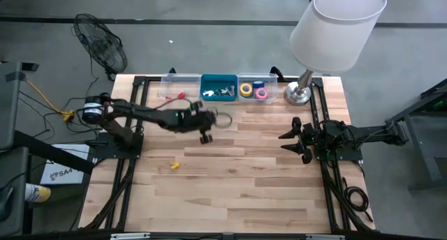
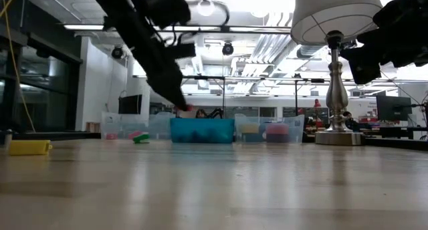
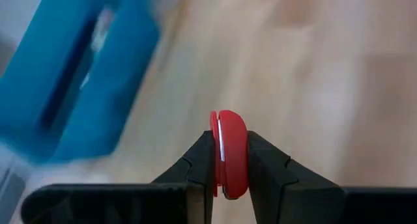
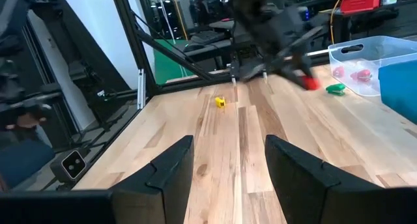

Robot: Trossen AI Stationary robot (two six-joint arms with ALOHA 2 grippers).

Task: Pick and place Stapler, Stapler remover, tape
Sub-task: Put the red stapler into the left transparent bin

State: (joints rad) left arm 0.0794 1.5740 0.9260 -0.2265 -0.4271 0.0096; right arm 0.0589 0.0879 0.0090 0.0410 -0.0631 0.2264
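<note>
While the left end effector [image 3: 231, 162] hangs above the wooden surface [image 1: 237, 177] just short of the row of bins, its two dark fingers are clamped on a small red, rounded plastic piece [image 3: 229, 152], probably a staple remover, held edge-on with only its lower part between the pads. In the high view this end effector [image 1: 207, 121] sits near the teal open-topped bin [image 1: 218, 78], which already holds some pale metallic items. Beside it, the clear bin [image 1: 253, 81] carries the ring-shaped tape rolls, a yellow one [image 1: 246, 90], a pink one [image 1: 261, 93] and a blue one behind them. The other clear bin [image 1: 180, 83] at the opposite end holds small red pieces. A small yellow block [image 1: 174, 165] lies alone on the boards, well apart from the bins.

The right end effector [image 4: 228, 159] waits at the right edge of the surface, fingers spread and empty.

The risk I see is the narrow hold: the smooth, curved red piece could pivot or squirt out if the arm swings quickly. Releasing too early would drop it on the boards or on the bin's rim, and a low approach could knock the bin wall.
</note>
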